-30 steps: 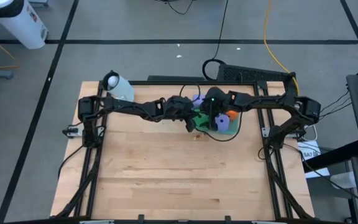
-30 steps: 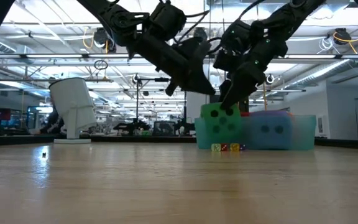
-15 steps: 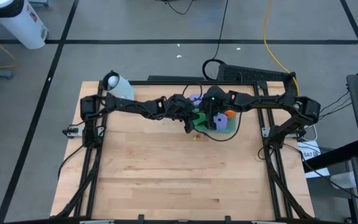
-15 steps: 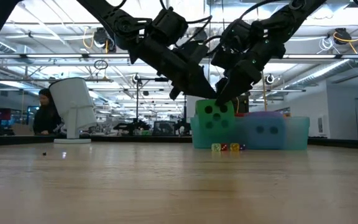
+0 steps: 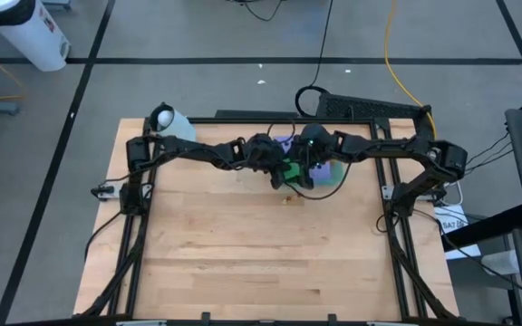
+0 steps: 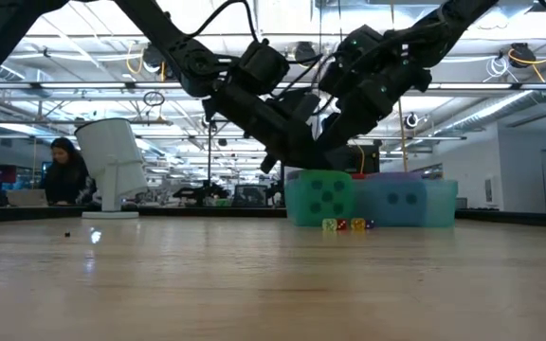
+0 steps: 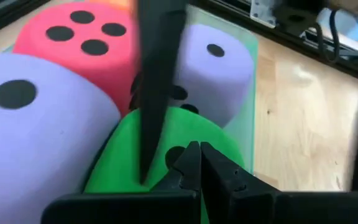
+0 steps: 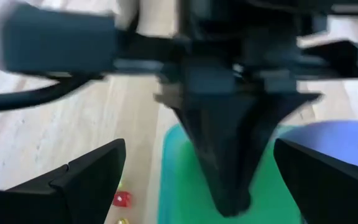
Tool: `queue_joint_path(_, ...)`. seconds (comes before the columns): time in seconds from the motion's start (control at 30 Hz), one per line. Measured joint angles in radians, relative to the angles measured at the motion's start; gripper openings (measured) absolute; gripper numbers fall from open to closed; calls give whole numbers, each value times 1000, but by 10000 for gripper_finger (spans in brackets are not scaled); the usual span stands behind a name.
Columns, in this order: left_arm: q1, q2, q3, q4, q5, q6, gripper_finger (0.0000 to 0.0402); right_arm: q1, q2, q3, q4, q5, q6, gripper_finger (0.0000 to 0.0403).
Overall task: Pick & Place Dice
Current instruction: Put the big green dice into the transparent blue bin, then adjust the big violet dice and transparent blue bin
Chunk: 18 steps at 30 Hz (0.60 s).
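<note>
My left tool (image 7: pixel 199 163) is pinched closed over the green die (image 7: pixel 166 149), which sits in the tray (image 7: pixel 248 93) among the purple dice (image 7: pixel 39 118) and the red die (image 7: pixel 79 43). My right tool (image 8: pixel 197 180) hovers wide open, empty. The dice look soft, probably light; I'd grip opposite flat faces.

Overhead camera looks straight down on the whole table (image 5: pixel 243 244). Low camera sits at tabletop level, facing the room. Both wrist cameras are in tight over the tray (image 7: pixel 248 93), and all four views share the green die (image 6: pixel 320 197) there.
</note>
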Motion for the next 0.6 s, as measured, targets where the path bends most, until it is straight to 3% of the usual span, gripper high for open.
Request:
queue_joint_path(0.37,-23,-102,-10,-17,-2,94,1,3,-16,0,-53,83,18,398)
queue_joint_path(0.6,-57,-203,-9,-108,-124,159,2,1,-96,0,-99,163,44,398)
